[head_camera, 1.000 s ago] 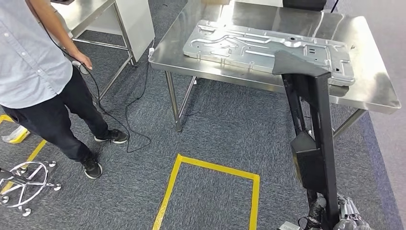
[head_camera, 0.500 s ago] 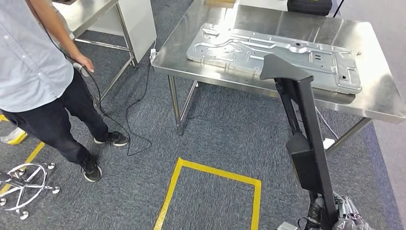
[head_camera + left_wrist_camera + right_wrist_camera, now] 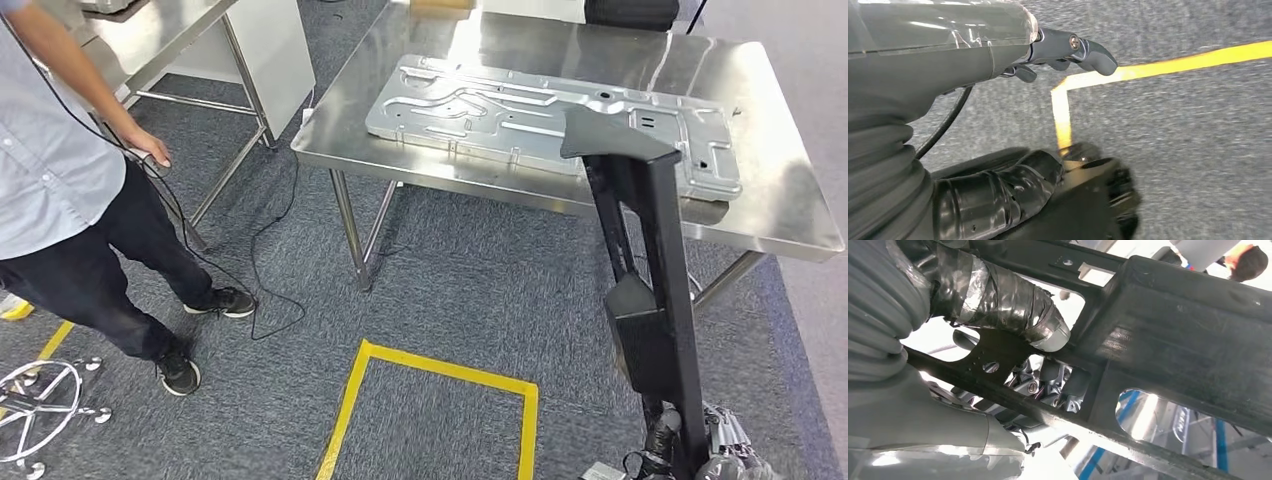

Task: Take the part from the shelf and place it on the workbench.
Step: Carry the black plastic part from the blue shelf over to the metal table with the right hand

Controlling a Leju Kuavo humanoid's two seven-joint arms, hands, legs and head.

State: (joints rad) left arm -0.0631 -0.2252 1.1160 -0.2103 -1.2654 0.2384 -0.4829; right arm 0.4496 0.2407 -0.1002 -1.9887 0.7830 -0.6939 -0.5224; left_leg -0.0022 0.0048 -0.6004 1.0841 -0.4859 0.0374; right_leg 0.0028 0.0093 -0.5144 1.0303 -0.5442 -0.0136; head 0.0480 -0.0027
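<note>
Black part held before the counter

The right robot hand [image 3: 1048, 382] clasps the black part [image 3: 645, 290], its long axis upright; the counter [image 3: 780, 200] lies ahead. The left robot hand [image 3: 1068, 50] hangs with fingers apart.

The steel surface [image 3: 770, 170] stood ahead of the right hand [image 3: 720, 450], a stamped metal panel [image 3: 480, 105] lying flat on it.
</note>
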